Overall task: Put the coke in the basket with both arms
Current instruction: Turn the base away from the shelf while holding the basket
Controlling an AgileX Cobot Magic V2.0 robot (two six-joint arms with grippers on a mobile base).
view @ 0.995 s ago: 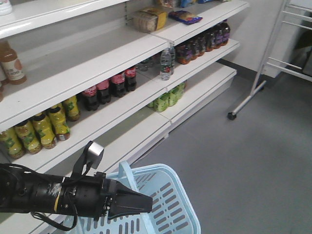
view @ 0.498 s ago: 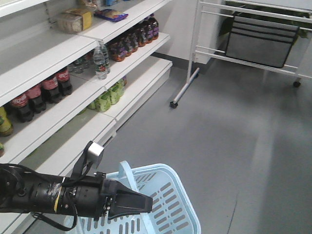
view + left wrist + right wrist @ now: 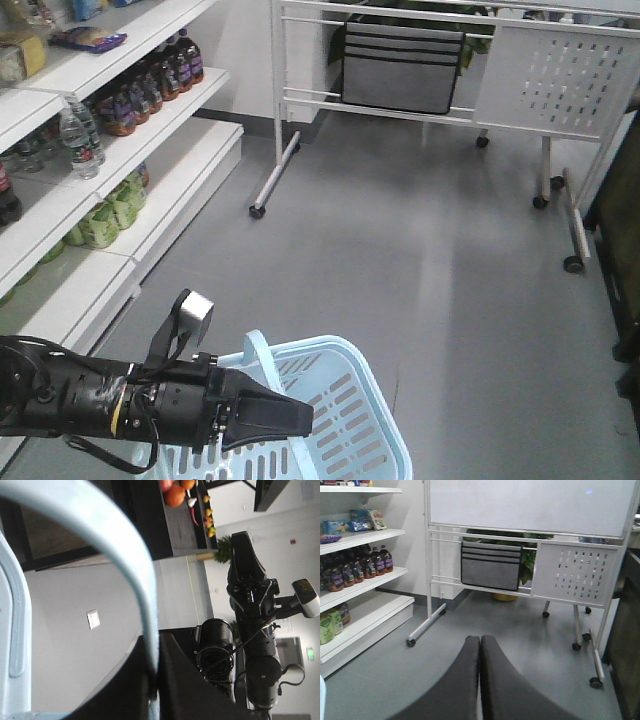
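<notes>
The light blue basket (image 3: 350, 400) hangs low in the front view, over the grey floor. My left gripper (image 3: 300, 420) is shut on its flat handle (image 3: 262, 365). In the left wrist view the handle (image 3: 125, 545) curves down into the shut jaws of that gripper (image 3: 156, 645), and the other black arm (image 3: 250, 595) stands behind. My right gripper (image 3: 480, 640) is shut with nothing in it, pointing over the floor. The coke is almost out of view, at the left edge of the front view.
White shelves (image 3: 110, 150) with dark, clear and green bottles run along the left. A wheeled whiteboard stand (image 3: 420, 110) with a grey pocket holder (image 3: 400, 65) stands ahead. Dark furniture (image 3: 620, 250) is at the right edge.
The whole view has swung right: the shelves slid off to the left and the whiteboard stand came into sight. My left gripper and the basket kept their place in the frame.
</notes>
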